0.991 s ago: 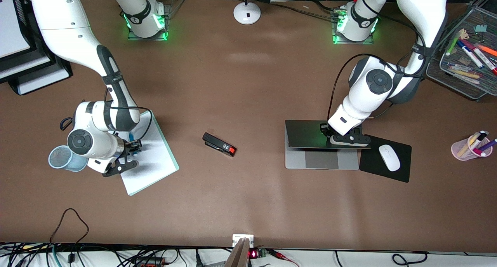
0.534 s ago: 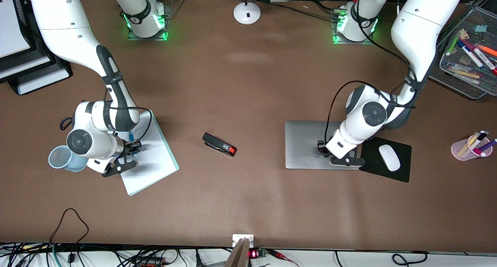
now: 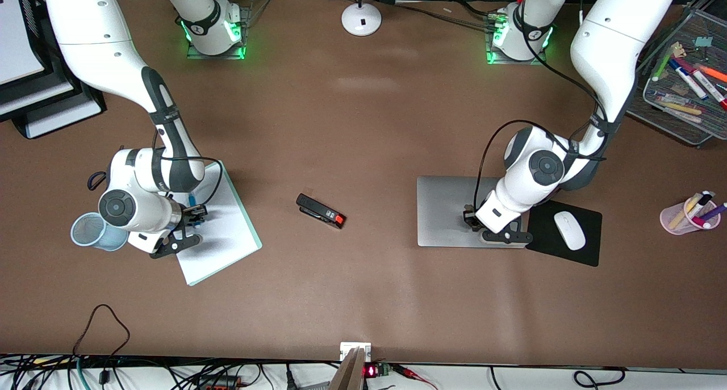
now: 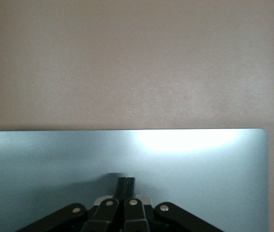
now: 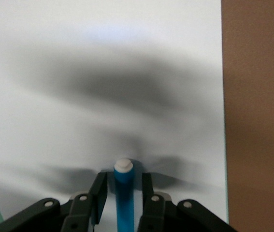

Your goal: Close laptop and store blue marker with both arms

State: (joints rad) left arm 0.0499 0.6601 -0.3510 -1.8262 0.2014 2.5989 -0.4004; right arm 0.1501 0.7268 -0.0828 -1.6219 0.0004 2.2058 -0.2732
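Observation:
The silver-grey laptop (image 3: 443, 202) lies closed and flat toward the left arm's end of the table. My left gripper (image 3: 474, 219) is shut, and its fingertips (image 4: 126, 180) rest on the lid (image 4: 199, 169) close to the edge nearest the front camera. The blue marker (image 5: 123, 193), with its whitish end forward, lies on a white pad (image 3: 227, 237) toward the right arm's end. My right gripper (image 3: 196, 213) is down over it. Its fingers (image 5: 99, 186) stand on either side of the marker with a thin gap on each side. A bit of the blue marker (image 3: 191, 198) shows beside the wrist.
A blue mesh cup (image 3: 91, 231) stands beside the right wrist. A black stapler (image 3: 321, 210) lies mid-table. A white mouse (image 3: 569, 230) on a black mouse pad (image 3: 585, 256) sits beside the laptop. A pink pen cup (image 3: 676, 217) and a mesh tray (image 3: 670, 126) of markers are at the left arm's end.
The laptop lid has gone from part-open to flat shut under my left gripper, which moved down with it. The right arm has stayed over the marker.

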